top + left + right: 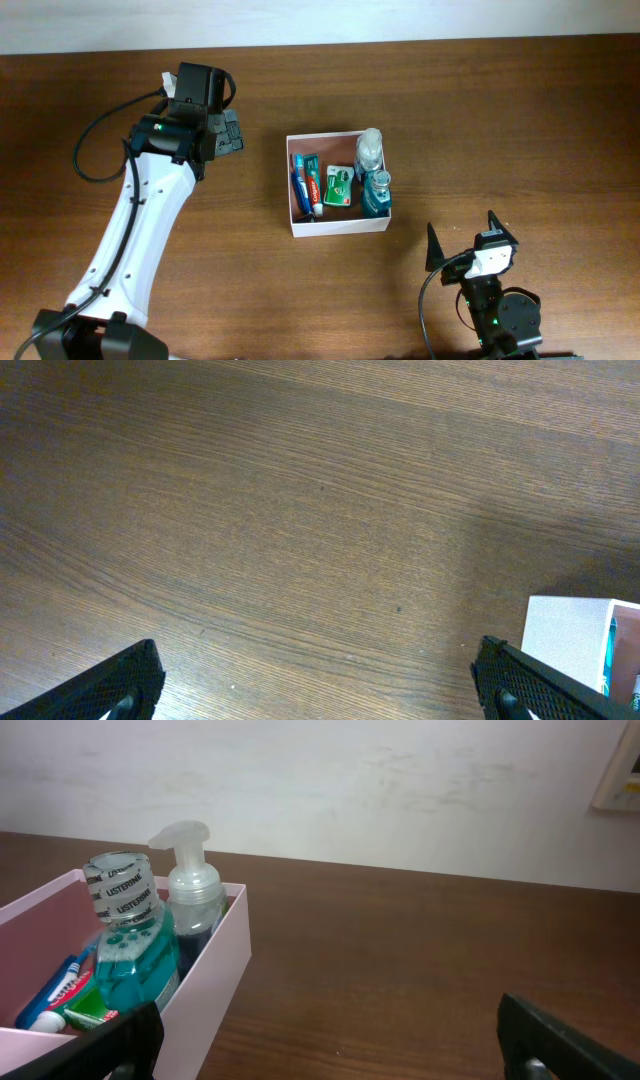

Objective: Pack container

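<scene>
Overhead, left gripper: its white arm rises nearest the lens; the jaws are spread and empty, near the left wall of the container.
Overhead, container: mid-table, square, with thin white walls. Toothbrush, toothpaste and green packet lie flat; mouthwash and pump bottle stand along the right wall.
Overhead, right gripper: spread, empty, near the front right corner.
Left wrist, table: matte wood grain; one white container corner shows at lower right.
Right wrist, bottles: glossy rounded plastic, tall, likely tippy.
Your step: packing looks done, so move clear without nudging those flimsy walls.
</scene>
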Controlling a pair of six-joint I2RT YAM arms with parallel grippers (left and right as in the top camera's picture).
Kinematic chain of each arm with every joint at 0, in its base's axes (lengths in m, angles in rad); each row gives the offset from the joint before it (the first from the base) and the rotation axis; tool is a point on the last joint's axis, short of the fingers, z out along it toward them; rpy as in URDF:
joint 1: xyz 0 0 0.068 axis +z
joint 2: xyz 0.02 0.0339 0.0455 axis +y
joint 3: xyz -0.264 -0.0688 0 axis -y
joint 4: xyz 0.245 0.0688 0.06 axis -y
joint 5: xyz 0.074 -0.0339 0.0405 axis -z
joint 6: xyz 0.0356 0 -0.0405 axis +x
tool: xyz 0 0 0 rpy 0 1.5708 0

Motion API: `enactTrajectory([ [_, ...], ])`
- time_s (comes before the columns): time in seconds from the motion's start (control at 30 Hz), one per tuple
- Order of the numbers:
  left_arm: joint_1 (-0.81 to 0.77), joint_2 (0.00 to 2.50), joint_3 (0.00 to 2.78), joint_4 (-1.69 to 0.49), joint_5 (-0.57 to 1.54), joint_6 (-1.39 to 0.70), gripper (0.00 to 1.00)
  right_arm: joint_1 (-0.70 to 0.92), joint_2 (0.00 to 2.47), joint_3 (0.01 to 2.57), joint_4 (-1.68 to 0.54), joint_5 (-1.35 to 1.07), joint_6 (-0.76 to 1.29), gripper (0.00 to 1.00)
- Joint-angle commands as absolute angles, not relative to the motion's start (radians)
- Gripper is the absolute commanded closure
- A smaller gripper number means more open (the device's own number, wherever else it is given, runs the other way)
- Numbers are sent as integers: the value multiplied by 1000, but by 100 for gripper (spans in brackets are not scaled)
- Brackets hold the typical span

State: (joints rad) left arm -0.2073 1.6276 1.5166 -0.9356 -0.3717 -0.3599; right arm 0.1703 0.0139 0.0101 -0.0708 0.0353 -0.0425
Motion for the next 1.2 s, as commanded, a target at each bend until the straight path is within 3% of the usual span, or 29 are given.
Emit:
enactTrajectory([
  [0.0, -206, 1625, 1518, -937, -396, -348, 1, 162, 6, 6, -79, 33, -48, 2],
  [0.33, -200, 1376, 1294, -925, -418, -343, 1, 162, 6, 6, -79, 33, -48, 2],
  [0.67, -200, 832, 548, -386, -428, -343, 1, 162, 6, 6, -79, 33, -48, 2],
  [1.17, -71, 337, 101, -60, -319, -343, 1, 162, 6, 6, -80, 33, -48, 2],
])
